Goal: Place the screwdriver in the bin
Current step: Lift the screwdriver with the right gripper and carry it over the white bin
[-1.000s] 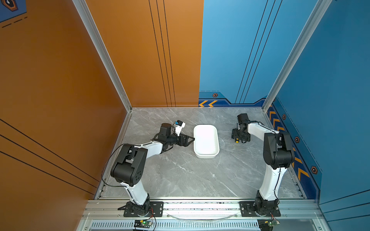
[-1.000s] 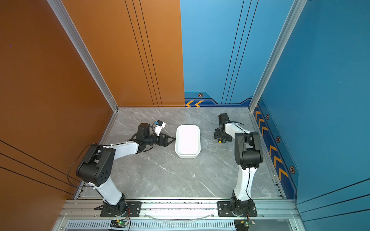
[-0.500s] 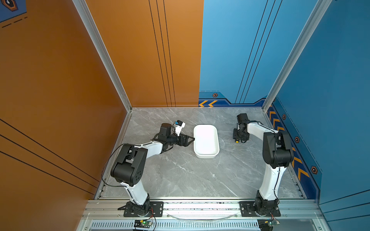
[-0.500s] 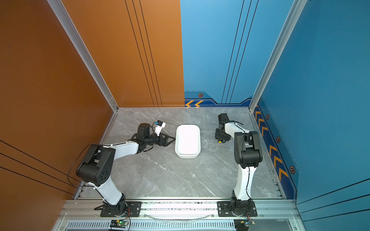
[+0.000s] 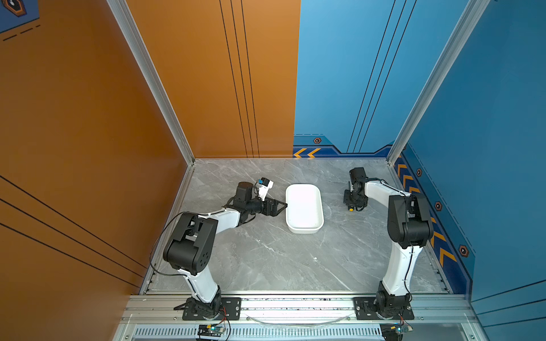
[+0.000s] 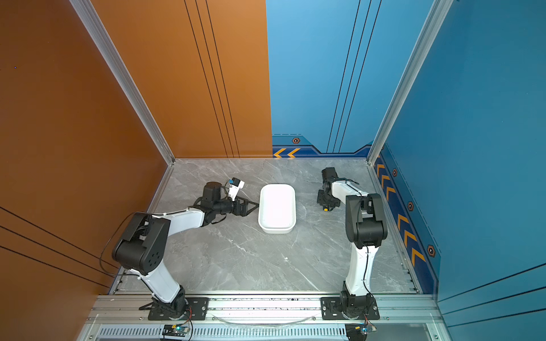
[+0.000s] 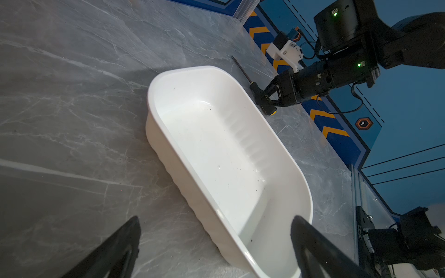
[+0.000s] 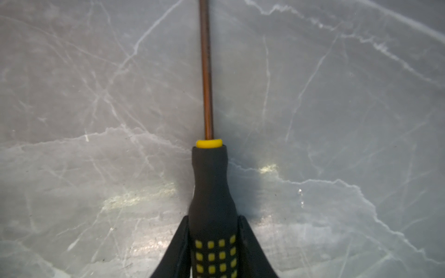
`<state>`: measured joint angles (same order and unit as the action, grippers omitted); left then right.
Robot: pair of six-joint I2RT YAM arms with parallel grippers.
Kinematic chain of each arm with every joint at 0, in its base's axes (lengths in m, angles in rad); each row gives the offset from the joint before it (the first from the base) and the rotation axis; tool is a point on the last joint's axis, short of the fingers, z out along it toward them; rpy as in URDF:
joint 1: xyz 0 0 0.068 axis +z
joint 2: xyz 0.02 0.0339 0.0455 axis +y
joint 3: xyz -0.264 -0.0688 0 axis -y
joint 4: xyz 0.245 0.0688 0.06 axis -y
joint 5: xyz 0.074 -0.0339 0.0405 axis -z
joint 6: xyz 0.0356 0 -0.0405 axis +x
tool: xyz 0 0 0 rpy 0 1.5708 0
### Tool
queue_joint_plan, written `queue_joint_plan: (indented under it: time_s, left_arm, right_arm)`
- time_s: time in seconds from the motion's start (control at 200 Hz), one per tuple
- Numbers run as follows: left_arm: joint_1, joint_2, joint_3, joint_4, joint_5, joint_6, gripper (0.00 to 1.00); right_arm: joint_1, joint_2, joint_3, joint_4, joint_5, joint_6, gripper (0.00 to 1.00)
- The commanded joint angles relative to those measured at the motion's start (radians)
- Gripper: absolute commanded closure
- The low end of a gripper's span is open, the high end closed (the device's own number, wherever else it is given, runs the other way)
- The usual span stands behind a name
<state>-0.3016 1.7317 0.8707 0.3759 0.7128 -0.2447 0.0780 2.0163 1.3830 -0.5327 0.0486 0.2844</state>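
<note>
Right gripper (image 8: pixel 213 219) narrowed since earlier frame; now clamps screwdriver (image 8: pixel 212 183) handle, shaft sticking out ahead.

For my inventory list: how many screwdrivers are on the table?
1. The screwdriver lies on the table, right of the empty bin in both top views, handle held by the right pincer. None seems hidden.

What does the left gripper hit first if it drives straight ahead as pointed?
Likely the shallow white plastic bin: its near side wall lies directly ahead of the left gripper; contact unclear.
</note>
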Motion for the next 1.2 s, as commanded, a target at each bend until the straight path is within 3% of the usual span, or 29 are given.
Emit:
queue_joint_plan:
  time_s: [0.0,0.125,0.371,0.561,0.696,0.801,0.921,1.197]
  left_arm:
    - [-0.001,-0.006,-0.012,0.006,0.017,0.000,0.02]
    - [0.002,-0.012,-0.023,0.006,0.013,0.002,0.02]
    - [0.006,-0.042,-0.046,0.006,0.005,0.001,0.02]
    - [0.008,-0.087,-0.054,-0.010,-0.025,0.010,0.02]
    - [0.014,-0.117,-0.053,-0.034,-0.039,0.019,0.02]
    - [0.015,-0.122,-0.036,-0.082,-0.041,0.036,0.02]
    - [0.015,-0.134,-0.042,-0.093,-0.052,0.048,0.02]
    - [0.022,-0.165,-0.075,-0.121,-0.073,0.074,0.02]
  right_arm:
    - [-0.013,0.022,-0.008,-0.053,-0.001,0.001,0.82]
    - [-0.013,-0.002,-0.018,-0.050,-0.010,0.002,0.95]
    - [0.041,-0.233,-0.101,-0.034,-0.062,0.035,1.00]
    - [0.199,-0.453,-0.152,-0.053,-0.107,0.127,1.00]
    - [0.355,-0.531,-0.130,-0.088,-0.053,0.225,1.00]
    - [0.432,-0.523,-0.112,-0.088,-0.048,0.300,1.00]
    - [0.506,-0.468,-0.087,-0.098,0.038,0.309,1.00]
    - [0.546,-0.309,-0.039,-0.105,0.064,0.362,1.00]
